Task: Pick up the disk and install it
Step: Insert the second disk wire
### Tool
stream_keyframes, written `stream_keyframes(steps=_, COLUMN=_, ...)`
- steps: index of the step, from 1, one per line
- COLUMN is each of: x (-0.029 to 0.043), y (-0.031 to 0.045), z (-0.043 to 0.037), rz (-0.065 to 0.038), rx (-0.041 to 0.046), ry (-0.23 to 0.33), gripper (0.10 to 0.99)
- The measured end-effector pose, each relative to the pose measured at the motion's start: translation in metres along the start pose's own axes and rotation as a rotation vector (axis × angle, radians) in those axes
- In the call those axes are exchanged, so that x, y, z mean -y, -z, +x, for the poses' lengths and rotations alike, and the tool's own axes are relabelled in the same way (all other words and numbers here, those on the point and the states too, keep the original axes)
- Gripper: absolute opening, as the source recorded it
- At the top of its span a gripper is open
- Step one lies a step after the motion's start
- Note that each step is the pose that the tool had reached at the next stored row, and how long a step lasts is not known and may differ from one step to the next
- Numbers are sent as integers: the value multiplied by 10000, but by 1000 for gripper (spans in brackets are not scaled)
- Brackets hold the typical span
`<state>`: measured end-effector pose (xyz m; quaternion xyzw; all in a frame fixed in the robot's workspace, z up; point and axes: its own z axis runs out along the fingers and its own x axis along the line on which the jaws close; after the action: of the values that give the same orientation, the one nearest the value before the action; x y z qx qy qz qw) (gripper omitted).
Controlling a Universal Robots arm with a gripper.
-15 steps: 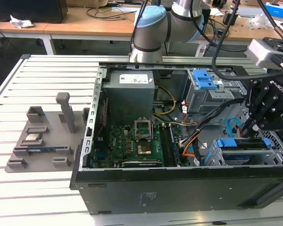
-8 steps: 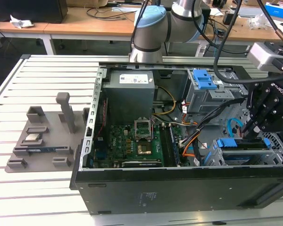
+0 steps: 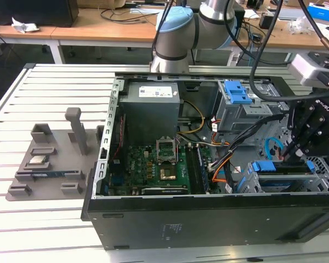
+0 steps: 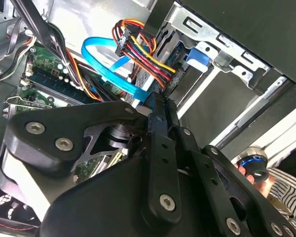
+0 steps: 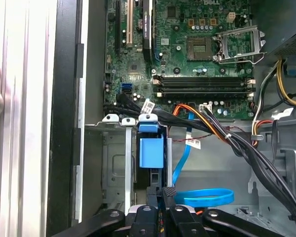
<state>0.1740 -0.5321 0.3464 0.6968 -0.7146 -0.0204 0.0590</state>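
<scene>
Fingers (image 5: 168, 193) of the gripper (image 3: 291, 156) are pressed together, tips down against the top edge of the disk (image 3: 281, 167). I cannot tell whether they pinch it. The disk, with its blue carrier bracket, sits on edge in the metal drive cage (image 5: 113, 163), at the end of the open computer case (image 3: 208, 219) towards the exterior view's right, beside the case's near wall. White lettering runs along the gripper's black body. The grey power supply (image 3: 152, 107) near the case's far wall carries a white printed label. Small white tags (image 5: 148, 106) hang on the black cables beside the motherboard (image 5: 197, 49).
</scene>
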Motion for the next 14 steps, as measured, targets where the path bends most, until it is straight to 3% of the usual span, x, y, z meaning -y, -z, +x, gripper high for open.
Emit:
stream_keyframes(steps=7, x=9, y=-28, z=-1, rz=2, rx=-6, ry=17, gripper=161)
stream_keyframes(steps=14, x=5, y=11, z=37, rz=3, rx=-6, ry=26, gripper=161)
